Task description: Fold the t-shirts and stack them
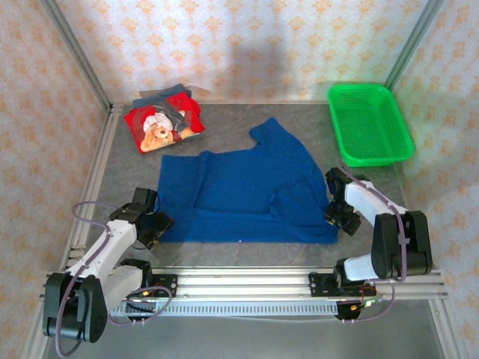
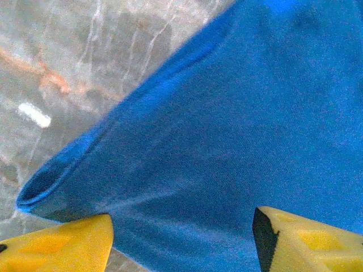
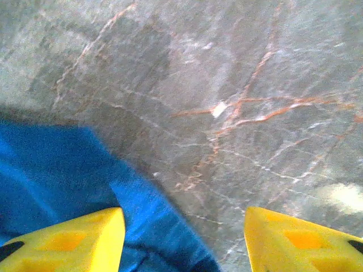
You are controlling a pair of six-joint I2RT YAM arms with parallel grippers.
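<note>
The table (image 1: pixel 224 120) is grey stone-look slab with pale and rusty veins, smooth and a little glossy, boxed in by cream wallpaper (image 1: pixel 247 37) with a small orange motif.

Spread across its middle lies the blue shirt (image 1: pixel 247 191), royal blue, with a plain face up. It is mostly flat. One short edge runs down the left, a long straight edge runs along the near side, one sleeve points toward the far wall, and a rumpled flap sits near the right end. Up close in the left wrist view, the blue shirt (image 2: pixel 238 124) is a fine matte knit with a stitched hem, and its corner curls up slightly off the stone.

The basket (image 1: pixel 370 127) stands in the far right corner, well apart from the shirt. It is bright green plastic mesh, rectangular, with sloping walls.

In the far left corner sits the red shirt (image 1: pixel 161 123), folded into a small packet with a teddy bear printed on top. It rests on darker folded shirts (image 1: pixel 168 96), whose edges peek out behind it.

The left gripper (image 1: pixel 153 228) is at the blue shirt's near left corner. Its yellow fingers (image 2: pixel 62 243) stand apart with cloth lying between them. The right gripper (image 1: pixel 338 217) is at the near right corner, and in its own view the right gripper (image 3: pixel 184 212) has its fingers spread wide over bare stone, the left one just above the cloth's edge.
</note>
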